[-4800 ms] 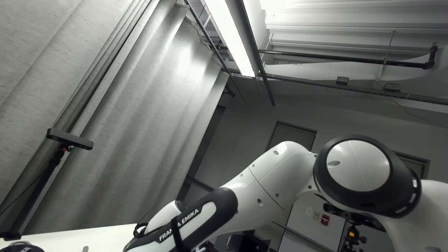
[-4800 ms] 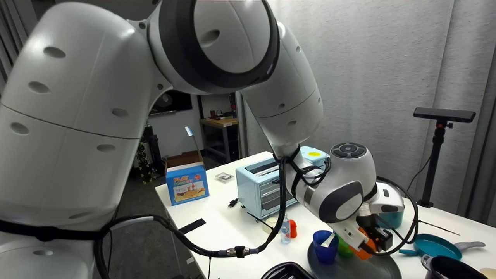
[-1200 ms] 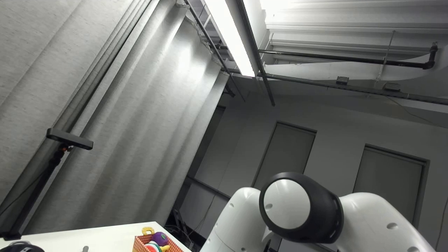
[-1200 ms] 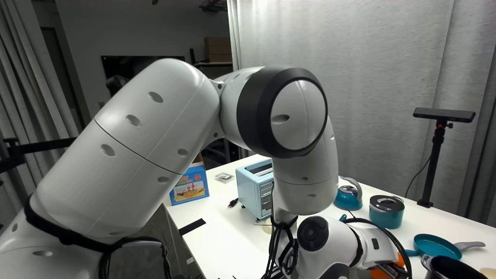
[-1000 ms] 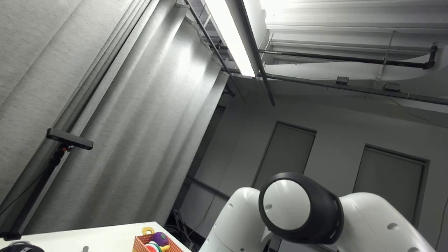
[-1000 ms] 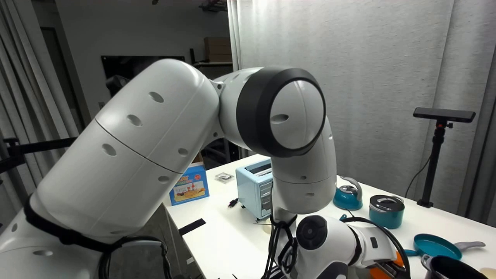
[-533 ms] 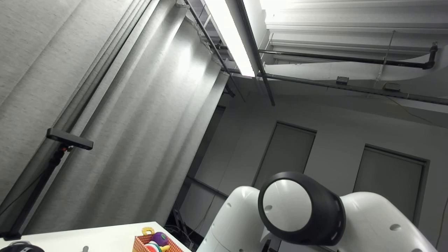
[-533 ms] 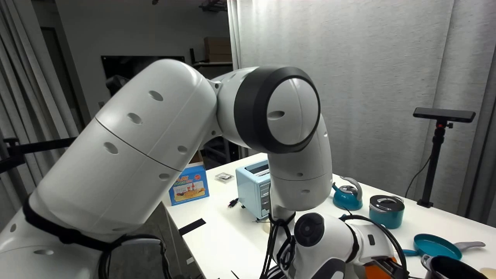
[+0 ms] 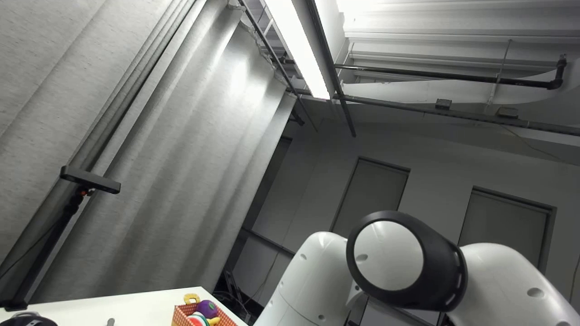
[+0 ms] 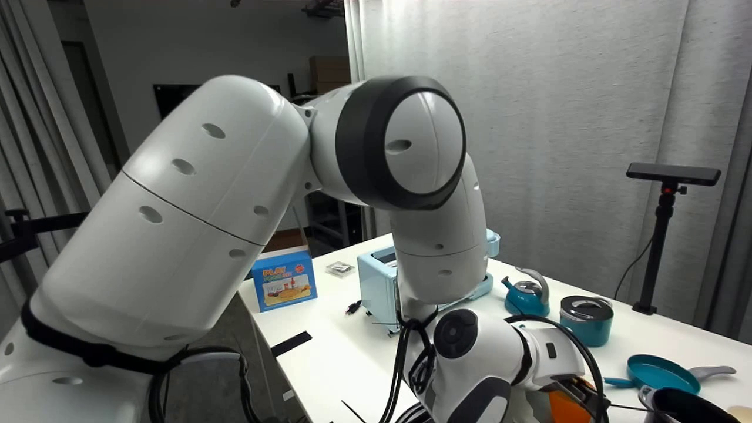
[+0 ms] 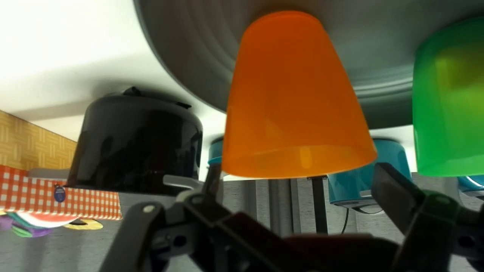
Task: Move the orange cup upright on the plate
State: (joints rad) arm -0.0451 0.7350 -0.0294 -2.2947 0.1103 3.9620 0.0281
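Note:
In the wrist view, whose picture stands upside down, the orange cup is upright on the dark grey plate, base down and wide rim toward me. My gripper is open at rim height. Its left finger is close beside the rim; a gap separates the right finger from it. An exterior view shows a piece of the orange cup by the dark gripper, most of it covered; the plate is out of sight there.
A green cup shares the plate, right of the orange one in the wrist view. Around it are a black pot, a teal pot and a checkered basket. A toaster, kettle and pan also occupy the table.
In the oldest exterior frame the orange cup was tilted at my gripper; now it is upright. Over the last second the elbow has risen and my gripper has shifted left in an exterior view.

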